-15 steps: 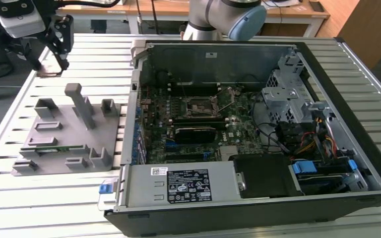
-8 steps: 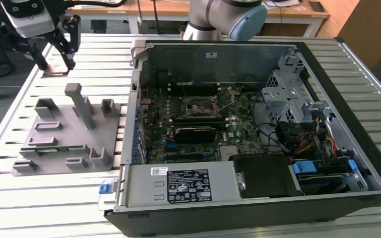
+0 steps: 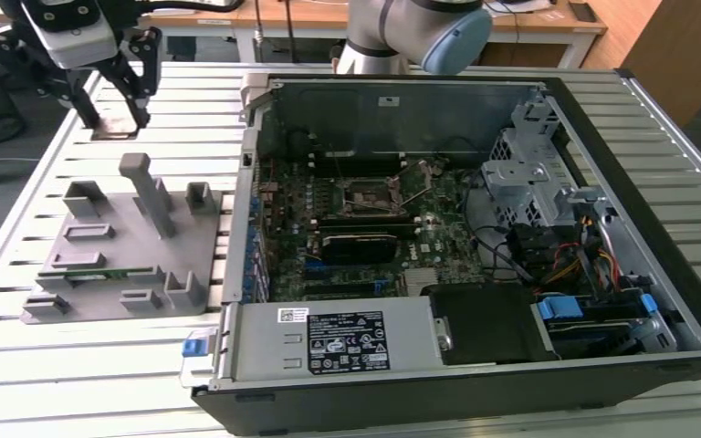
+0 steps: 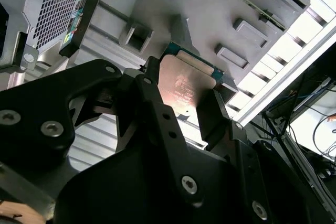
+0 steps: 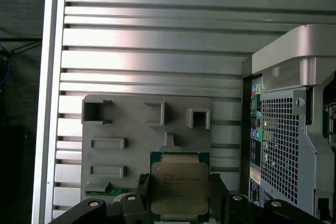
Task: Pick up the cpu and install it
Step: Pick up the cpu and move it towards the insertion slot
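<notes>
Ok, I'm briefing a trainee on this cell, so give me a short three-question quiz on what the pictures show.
1. True or false: the gripper is shut on the cpu.
2. What lies in the grey fixture? A) a green memory stick B) a fan C) a screwdriver
3. In the exterior view, on which side of the computer case does the fixture sit?
Key: 1 true; 2 A; 3 the exterior view's left.
</notes>
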You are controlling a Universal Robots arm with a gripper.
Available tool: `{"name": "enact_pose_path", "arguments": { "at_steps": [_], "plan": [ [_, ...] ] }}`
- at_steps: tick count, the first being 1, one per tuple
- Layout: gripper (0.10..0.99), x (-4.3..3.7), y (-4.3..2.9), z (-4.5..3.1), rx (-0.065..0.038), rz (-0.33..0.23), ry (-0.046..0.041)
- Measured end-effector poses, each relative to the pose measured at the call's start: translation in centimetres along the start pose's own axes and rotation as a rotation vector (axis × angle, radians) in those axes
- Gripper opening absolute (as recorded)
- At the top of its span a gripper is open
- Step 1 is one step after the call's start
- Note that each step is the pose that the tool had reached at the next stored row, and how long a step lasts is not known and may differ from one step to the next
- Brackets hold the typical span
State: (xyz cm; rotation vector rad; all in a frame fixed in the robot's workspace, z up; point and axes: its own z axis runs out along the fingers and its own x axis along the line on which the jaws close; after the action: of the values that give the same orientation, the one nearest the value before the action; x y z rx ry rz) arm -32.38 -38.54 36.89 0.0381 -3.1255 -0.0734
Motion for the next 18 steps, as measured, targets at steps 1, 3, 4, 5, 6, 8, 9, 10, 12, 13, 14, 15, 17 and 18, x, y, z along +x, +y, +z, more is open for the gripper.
{"name": "enact_pose_path", "arguments": {
  "at_steps": [1,3,4,5,6,8,9,10,12,13,14,15,17,18],
  "plan": [
    [0.529,-0.14,0.01,0.00,0.000,0.000,0.0000],
    [0.529,-0.40,0.04,0.00,0.000,0.000,0.0000],
    [0.529,-0.53,0.06,0.00,0.000,0.000,-0.0001],
    [0.529,-0.65,0.07,-0.01,0.000,0.000,0.0000],
    [0.529,-0.78,0.09,0.00,0.000,0.000,-0.0001],
    [0.529,-1.03,0.12,-0.01,0.000,0.000,0.0000],
    [0.529,-1.16,0.13,-0.01,0.000,0.000,0.0000],
    [0.529,-1.30,0.14,-0.02,0.000,0.000,0.0000],
    [0.529,-1.57,0.16,-0.01,0.000,0.000,-0.0001],
    [0.529,-1.71,0.18,-0.02,0.000,0.000,0.0000],
    [0.529,-1.85,0.19,-0.02,-0.001,0.000,0.0000],
    [0.529,-1.99,0.19,-0.02,-0.001,0.000,0.0000],
    [0.529,-2.28,0.22,-0.02,-0.001,0.000,-0.0001],
    [0.529,-2.42,0.22,-0.02,-0.001,0.000,0.0000]
  ]
}}
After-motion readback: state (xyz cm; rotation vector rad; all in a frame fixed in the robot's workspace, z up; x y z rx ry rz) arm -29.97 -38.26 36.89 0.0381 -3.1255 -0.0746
